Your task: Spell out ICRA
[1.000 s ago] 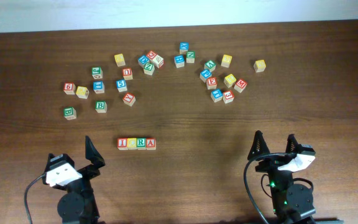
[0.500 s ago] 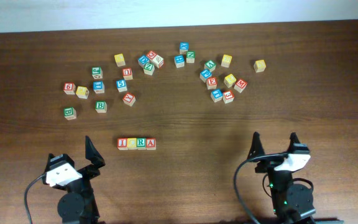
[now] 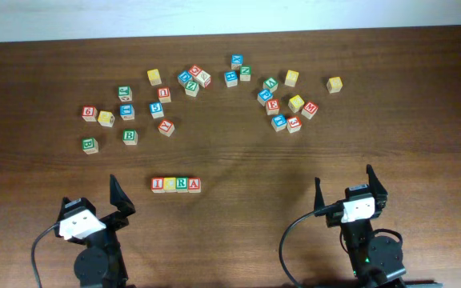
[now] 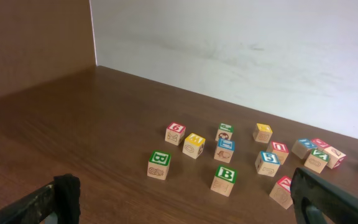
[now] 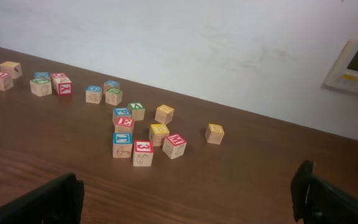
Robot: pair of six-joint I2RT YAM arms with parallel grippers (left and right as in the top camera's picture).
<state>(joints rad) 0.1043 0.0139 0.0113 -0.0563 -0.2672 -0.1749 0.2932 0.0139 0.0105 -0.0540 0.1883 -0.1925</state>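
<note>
Black fingers of your left gripper stand spread wide with nothing between them, at the near edge of the dark brown wooden table. Your right gripper is likewise released and empty.

Take the row of four small wooden alphabet cubes as your landmark. It lies just beyond the left gripper and a little to its right; the right gripper sits well off to the row's right and slightly nearer to you. Neither gripper touches the row. From left to right it reads: the red-lettered I cube, the yellow-faced cube, whose letter is too small to read, the green-lettered R cube and the red-lettered A cube. The four sit side by side in a straight line, touching or nearly so.

Beyond the row and to its left lies a loose scatter of lettered cubes, among them a green B cube. Beyond the row to its right is a second scatter around a red E cube, with a lone yellow cube farther right. Farthest from the row is the white wall.
</note>
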